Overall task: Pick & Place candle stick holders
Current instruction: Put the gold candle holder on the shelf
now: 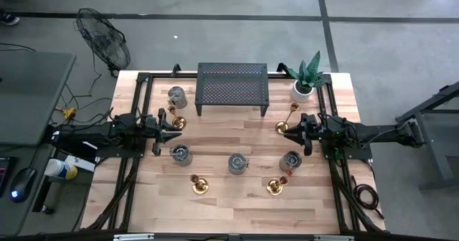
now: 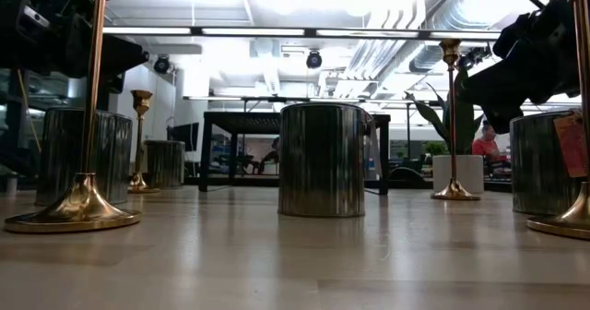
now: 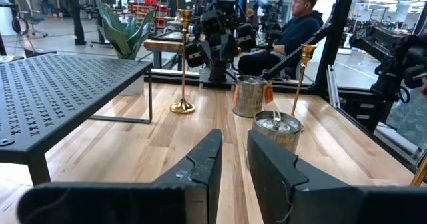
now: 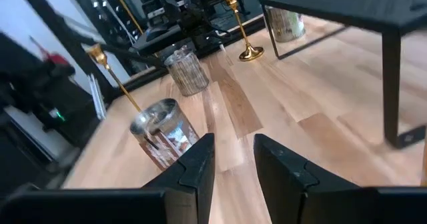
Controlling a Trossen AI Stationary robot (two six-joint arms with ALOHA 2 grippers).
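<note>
Four brass candle stick holders stand upright on their round bases on the wooden table. One (image 1: 176,119) is at the far left, just beyond my left gripper (image 1: 177,133). One (image 1: 285,123) is at the far right, just beyond my right gripper (image 1: 288,132). Two more (image 1: 199,185) (image 1: 275,186) stand toward the near edge. Both grippers hover level above the table and point at each other. In the wrist views each gripper (image 3: 232,147) (image 4: 233,147) has its fingers a little apart with nothing between them.
A black perforated rack (image 1: 232,87) stands at the far middle, with a potted plant (image 1: 304,83) to its right. Several silver tins (image 1: 176,95) (image 1: 180,153) (image 1: 237,162) (image 1: 290,161) stand among the holders. A seated person (image 3: 293,24) shows beyond the table's right edge.
</note>
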